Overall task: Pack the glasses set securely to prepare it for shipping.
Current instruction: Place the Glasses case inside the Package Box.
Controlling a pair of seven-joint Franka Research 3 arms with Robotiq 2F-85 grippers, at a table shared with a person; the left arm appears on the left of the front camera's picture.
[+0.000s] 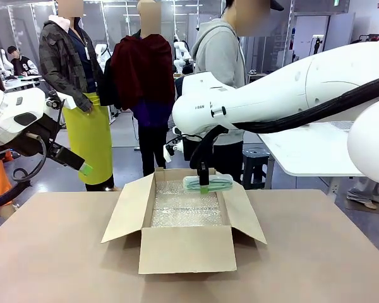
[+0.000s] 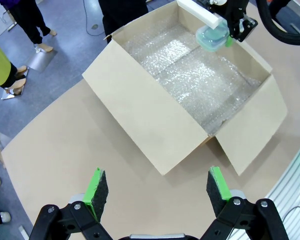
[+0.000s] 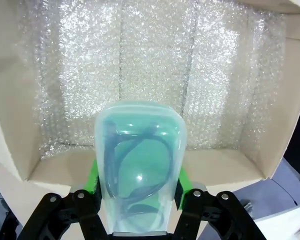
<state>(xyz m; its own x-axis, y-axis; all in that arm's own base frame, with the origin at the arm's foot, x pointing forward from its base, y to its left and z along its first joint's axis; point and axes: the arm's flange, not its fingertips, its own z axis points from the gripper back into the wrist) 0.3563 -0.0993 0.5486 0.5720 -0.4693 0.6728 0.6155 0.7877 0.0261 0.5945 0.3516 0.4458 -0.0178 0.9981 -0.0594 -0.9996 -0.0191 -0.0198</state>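
Mint case (image 3: 137,165) in right tool (image 3: 138,178) — aloft

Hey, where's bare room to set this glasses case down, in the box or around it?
The bubble wrap lining the cardboard box is bare wall to wall. The table is bare left, right and in front of the flaps. Crowded at the far rim, where the right gripper holds the mint green glasses case.

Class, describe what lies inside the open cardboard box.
Bubble wrap lines the cardboard box; its bottom beneath is covered. The mint green glasses case hangs above, gripped by the right tool.
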